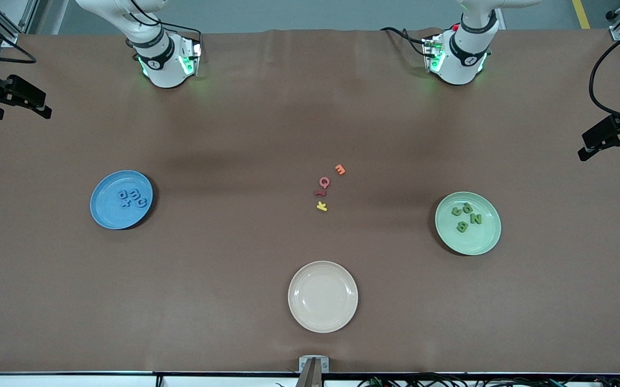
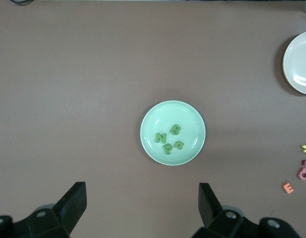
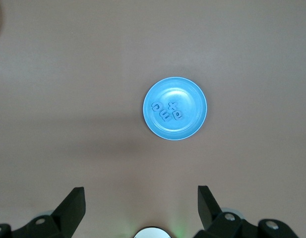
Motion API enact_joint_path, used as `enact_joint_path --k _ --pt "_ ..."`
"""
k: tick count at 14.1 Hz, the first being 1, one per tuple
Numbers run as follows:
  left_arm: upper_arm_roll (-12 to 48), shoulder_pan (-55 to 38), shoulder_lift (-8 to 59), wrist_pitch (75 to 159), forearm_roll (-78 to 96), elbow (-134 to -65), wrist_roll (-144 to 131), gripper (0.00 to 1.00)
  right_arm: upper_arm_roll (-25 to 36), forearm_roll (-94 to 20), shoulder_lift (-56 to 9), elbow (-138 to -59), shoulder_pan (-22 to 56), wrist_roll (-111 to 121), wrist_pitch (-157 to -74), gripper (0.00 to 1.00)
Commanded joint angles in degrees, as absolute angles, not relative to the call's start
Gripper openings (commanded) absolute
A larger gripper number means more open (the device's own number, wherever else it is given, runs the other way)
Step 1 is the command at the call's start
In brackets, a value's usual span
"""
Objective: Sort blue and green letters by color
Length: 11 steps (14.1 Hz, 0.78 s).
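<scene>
sorting looks done: blue letters [image 1: 132,198] on the blue plate [image 1: 105,209], green letters [image 1: 466,216] on the green plate [image 1: 484,238], with the left gripper [image 2: 143,210] and the right gripper [image 3: 141,210] high over those plates, jaws released and empty

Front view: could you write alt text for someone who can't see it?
Four blue letters lie in a blue plate, four green letters in a green plate. Red, orange and yellow letters sit mid-table on the brown table, a cream plate nearer the camera. Both grippers hang open high above.

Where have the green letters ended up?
In the front view, the four green letters lie together on the pale green plate, toward the left arm's end of the table, with the loose orange, red and yellow letters beside it near mid-table.
</scene>
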<state>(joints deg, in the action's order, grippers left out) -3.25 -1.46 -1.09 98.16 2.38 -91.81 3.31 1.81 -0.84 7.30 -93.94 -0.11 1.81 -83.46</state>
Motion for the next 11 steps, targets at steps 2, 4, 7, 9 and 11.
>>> enact_joint_path --k 2,4,7,9,11 --pt "-2.7 -1.5 -0.7 97.1 2.1 -89.5 3.3 0.99 1.8 -0.6 8.7 -95.1 -0.1 2.4 -83.5 1.00" --pt "-2.6 -1.7 -0.8 96.4 2.0 -89.5 3.4 0.99 1.8 -0.6 8.7 -95.1 -0.1 2.4 -83.5 1.00" --pt "-1.1 -1.4 -1.0 95.1 1.9 -89.5 3.3 0.99 1.8 -0.6 8.8 -95.1 -0.1 2.4 -83.5 1.00" --pt "-1.1 -1.3 -1.1 95.1 1.8 -89.5 2.7 0.99 1.8 -0.6 8.7 -95.1 -0.1 2.4 -83.5 1.00" --pt "-1.1 -1.1 -1.1 95.1 1.8 -89.5 2.7 1.00 1.8 -0.6 8.7 -95.1 -0.1 2.4 -83.5 1.00"
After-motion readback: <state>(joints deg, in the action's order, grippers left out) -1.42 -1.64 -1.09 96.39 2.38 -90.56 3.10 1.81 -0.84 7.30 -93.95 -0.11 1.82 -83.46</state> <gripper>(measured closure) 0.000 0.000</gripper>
